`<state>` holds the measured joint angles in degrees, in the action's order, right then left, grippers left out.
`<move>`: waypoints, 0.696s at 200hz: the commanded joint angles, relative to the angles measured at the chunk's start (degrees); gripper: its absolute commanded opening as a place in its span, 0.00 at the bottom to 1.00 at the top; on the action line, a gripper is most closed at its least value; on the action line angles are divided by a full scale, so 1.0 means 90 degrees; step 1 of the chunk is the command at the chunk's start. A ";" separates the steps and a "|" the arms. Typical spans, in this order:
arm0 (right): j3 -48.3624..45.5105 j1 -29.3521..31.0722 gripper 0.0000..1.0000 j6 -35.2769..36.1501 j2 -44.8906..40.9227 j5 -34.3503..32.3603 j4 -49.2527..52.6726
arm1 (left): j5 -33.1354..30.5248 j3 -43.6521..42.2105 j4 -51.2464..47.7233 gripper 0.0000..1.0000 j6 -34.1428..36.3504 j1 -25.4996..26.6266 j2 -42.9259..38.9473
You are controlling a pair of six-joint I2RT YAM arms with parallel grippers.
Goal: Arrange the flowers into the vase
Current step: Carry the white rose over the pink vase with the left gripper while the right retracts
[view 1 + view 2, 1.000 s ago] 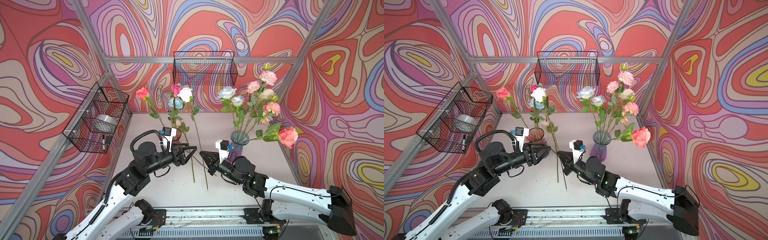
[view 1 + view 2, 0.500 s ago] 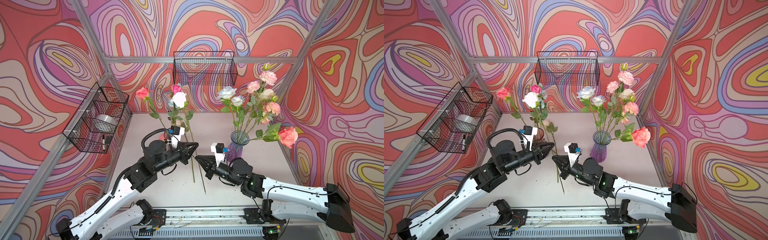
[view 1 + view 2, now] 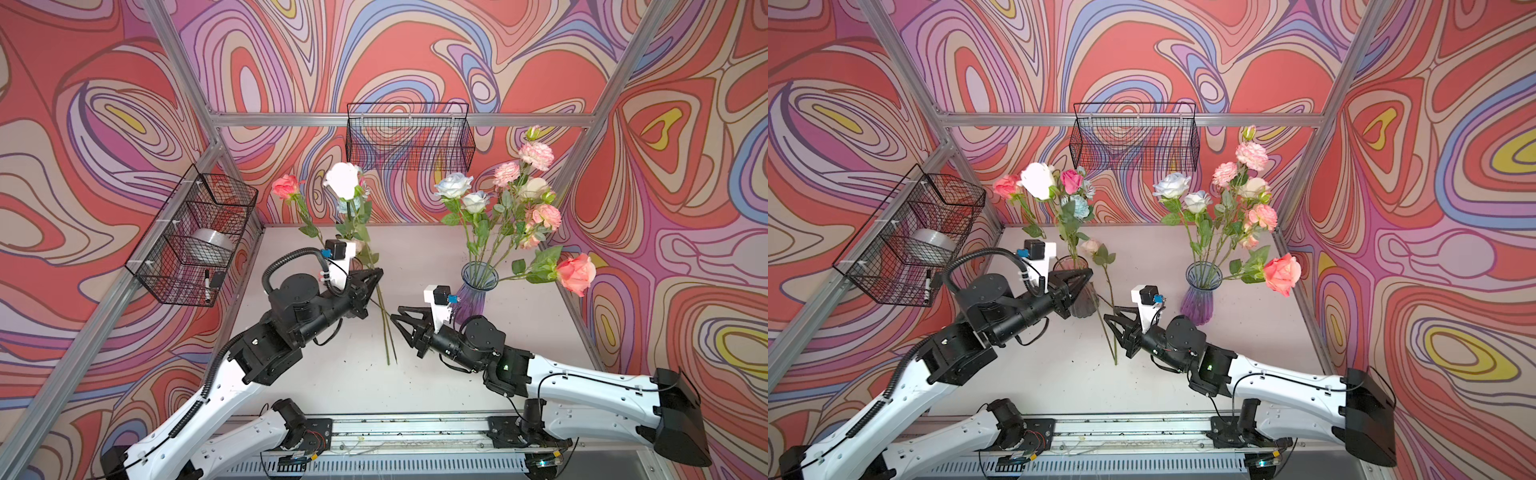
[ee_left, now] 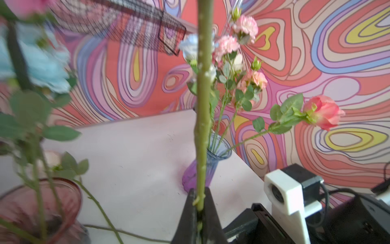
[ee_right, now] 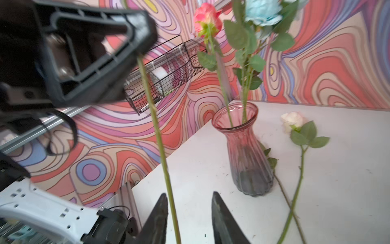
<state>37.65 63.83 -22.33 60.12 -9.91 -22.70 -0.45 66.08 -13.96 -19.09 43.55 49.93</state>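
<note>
Several flowers (image 3: 453, 185) already sit in the purple vase (image 3: 478, 286). A few are in the pink vase (image 5: 247, 147) and one pale rose (image 5: 292, 120) lies on the counter (image 3: 519, 332). Meanwhile the left gripper (image 4: 199, 190) pinches the white rose (image 3: 343, 180) by its stem, and the right gripper (image 5: 188, 195) is spread just short of it lower down.

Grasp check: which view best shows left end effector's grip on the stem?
Left wrist: the stem, close up, pinched in the shut left end effector. Both top views show it small; right wrist, blurred from outside.

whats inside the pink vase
At least two green stems enter the pink vase, those of a coral rose and a pale blue rose. The dark lower glass obscures their ends.
</note>
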 commanded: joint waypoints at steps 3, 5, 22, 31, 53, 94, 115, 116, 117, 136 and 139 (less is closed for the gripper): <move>-0.0176 0.0017 0.37 0.0127 -0.0362 -0.1127 0.0445 | -0.1520 0.0867 -0.0234 0.00 0.1458 0.0005 0.0068; -0.0178 0.0017 0.37 0.0132 -0.0369 -0.1165 0.0462 | -0.1585 0.0916 -0.0199 0.00 0.1548 0.0005 0.0087; -0.0174 0.0017 0.38 0.0178 -0.0384 -0.1311 0.0577 | -0.2045 0.1196 0.0270 0.00 0.2292 0.0005 0.0273; -0.0154 0.0017 0.38 0.0180 -0.0352 -0.1322 0.0629 | -0.2294 0.1323 0.0448 0.00 0.2629 -0.0005 0.0435; -0.0112 0.0017 0.38 0.0210 -0.0299 -0.1335 0.0703 | -0.2506 0.1591 0.0630 0.00 0.3158 -0.0119 0.0887; -0.0085 0.0019 0.38 0.0238 -0.0348 -0.1257 0.0813 | -0.2162 0.1380 0.1276 0.00 0.2867 -0.0922 0.1394; -0.0154 0.0017 0.38 0.0210 -0.0396 -0.1268 0.0843 | -0.2070 0.1331 0.1312 0.00 0.2769 -0.1140 0.1551; -0.0152 0.0022 0.38 0.0208 -0.0403 -0.1265 0.0843 | -0.2065 0.1325 0.1319 0.00 0.2763 -0.1144 0.1561; -0.0156 0.0024 0.38 0.0211 -0.0402 -0.1268 0.0847 | -0.2067 0.1317 0.1327 0.00 0.2759 -0.1151 0.1561; -0.0228 0.0017 0.38 0.0206 -0.0442 -0.1286 0.0845 | -0.1890 0.1063 0.1498 0.00 0.2591 -0.1278 0.1566; -0.0233 0.0017 0.38 0.0215 -0.0448 -0.1300 0.0851 | -0.1896 0.1032 0.1506 0.00 0.2574 -0.1283 0.1564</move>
<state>36.64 63.81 -20.91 57.04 -20.60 -15.77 -19.29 77.06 -5.26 5.30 33.08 65.01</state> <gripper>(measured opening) 0.378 0.056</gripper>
